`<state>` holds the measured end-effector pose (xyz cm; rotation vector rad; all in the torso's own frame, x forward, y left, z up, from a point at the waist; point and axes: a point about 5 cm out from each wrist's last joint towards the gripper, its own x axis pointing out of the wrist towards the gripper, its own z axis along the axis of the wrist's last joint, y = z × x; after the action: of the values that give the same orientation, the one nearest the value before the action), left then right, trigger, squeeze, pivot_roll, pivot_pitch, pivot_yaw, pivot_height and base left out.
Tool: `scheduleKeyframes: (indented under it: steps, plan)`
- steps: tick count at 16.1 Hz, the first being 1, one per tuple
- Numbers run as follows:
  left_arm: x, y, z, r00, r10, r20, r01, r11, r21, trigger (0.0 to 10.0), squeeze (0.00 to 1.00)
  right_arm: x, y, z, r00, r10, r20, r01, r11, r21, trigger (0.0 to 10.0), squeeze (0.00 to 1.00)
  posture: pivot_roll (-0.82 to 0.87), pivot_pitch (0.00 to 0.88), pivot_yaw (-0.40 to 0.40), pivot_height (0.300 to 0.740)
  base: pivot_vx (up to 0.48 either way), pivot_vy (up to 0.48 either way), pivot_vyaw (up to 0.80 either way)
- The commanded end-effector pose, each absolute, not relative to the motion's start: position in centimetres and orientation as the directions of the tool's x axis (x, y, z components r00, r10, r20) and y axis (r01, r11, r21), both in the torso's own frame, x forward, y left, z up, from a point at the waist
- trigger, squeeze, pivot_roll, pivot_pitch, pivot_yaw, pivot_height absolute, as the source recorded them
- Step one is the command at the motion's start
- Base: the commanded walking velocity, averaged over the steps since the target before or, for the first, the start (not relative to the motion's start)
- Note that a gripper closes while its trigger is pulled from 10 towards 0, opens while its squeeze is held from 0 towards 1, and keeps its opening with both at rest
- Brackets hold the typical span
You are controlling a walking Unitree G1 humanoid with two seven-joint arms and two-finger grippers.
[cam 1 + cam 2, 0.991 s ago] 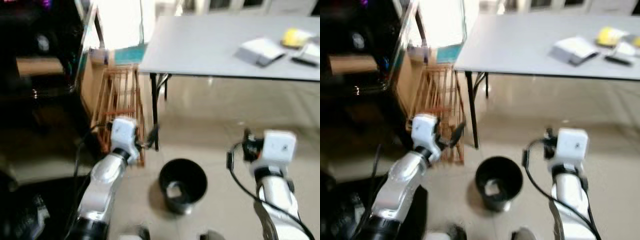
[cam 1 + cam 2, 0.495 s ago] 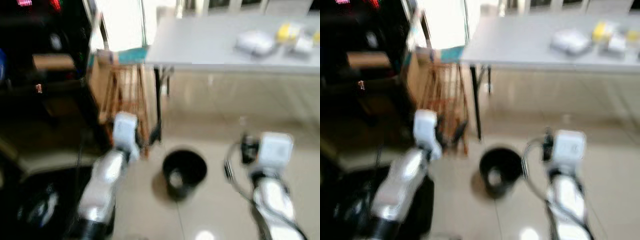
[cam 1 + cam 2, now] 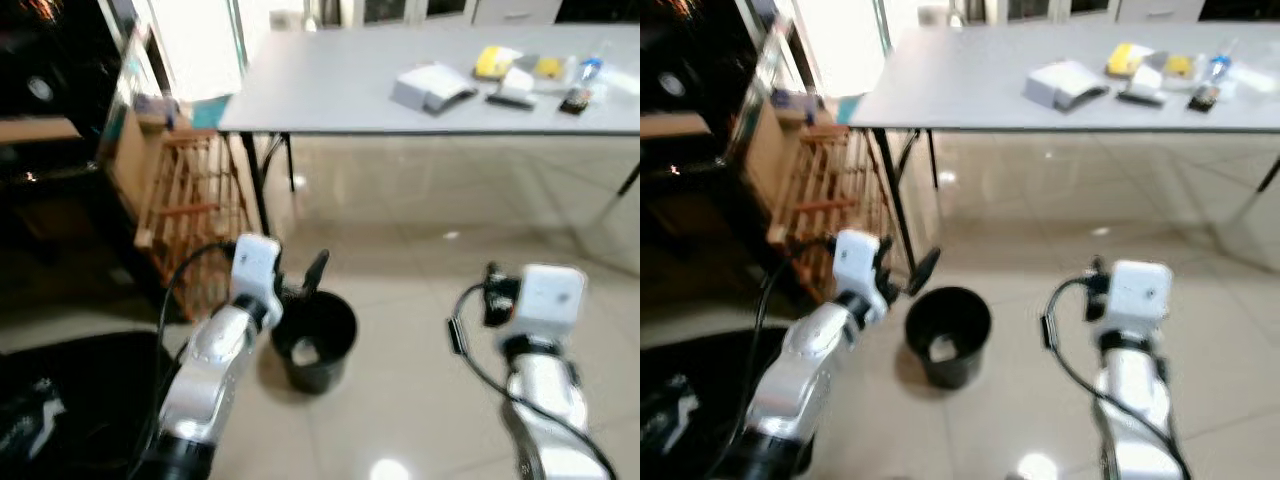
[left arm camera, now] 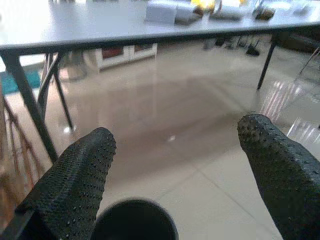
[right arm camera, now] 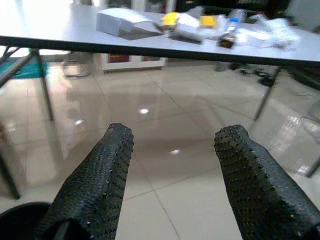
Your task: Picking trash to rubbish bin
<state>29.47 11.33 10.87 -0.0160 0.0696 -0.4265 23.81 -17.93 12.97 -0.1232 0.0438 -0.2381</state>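
Note:
A black round rubbish bin stands on the tiled floor with a pale scrap of trash at its bottom. My left gripper hovers well above the bin, open and holding nothing. The left wrist view looks past its fingers to the bin rim below. My right gripper is open and holds nothing; its arm is raised over bare floor to the right of the bin. On the grey table lie a white box, a yellow item and several small things.
A wooden slatted rack leans at the left, beside the table's black leg. Dark furniture and a black mass stand along the left side. Glossy tiled floor stretches under and right of the table.
The whole picture has shifted, so the camera has moved. The bin now sits closer under my left gripper. Both arms have moved too and both grippers stay open.

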Motion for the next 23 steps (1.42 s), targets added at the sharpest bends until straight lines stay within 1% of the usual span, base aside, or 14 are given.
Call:
scheduleKeyframes:
  steps: [1,20,21,23]
  plan:
    - [29.58,11.32,11.17,0.91,-0.412,-0.054,0.412,0.911,-0.02,10.0,0.0,23.84,-18.06,12.88,0.97,-0.238,-0.039,0.231,0.964,-0.133,10.0,0.0,-0.08,0.102,0.083,0.74,0.0,-0.48,0.0]
    - [30.18,10.61,11.13,0.907,-0.419,-0.05,0.42,0.908,0.006,10.0,0.0,24.5,-17.86,13.36,0.975,-0.22,-0.012,0.216,0.966,-0.144,10.0,0.0,-0.09,0.103,0.084,0.74,0.0,-0.48,0.0]
    - [30.23,10.51,11.09,0.905,-0.421,-0.052,0.422,0.906,0.008,10.0,0.0,24.52,-17.83,13.36,0.976,-0.219,-0.013,0.215,0.966,-0.143,10.0,0.0,-0.09,0.103,0.084,0.74,0.0,-0.39,0.0]
    - [30.33,10.43,11.11,0.905,-0.422,-0.053,0.422,0.907,-0.003,10.0,0.0,24.59,-17.74,13.37,0.976,-0.217,-0.013,0.213,0.967,-0.141,10.0,0.0,-0.09,0.103,0.084,0.74,0.0,0.0,0.0]
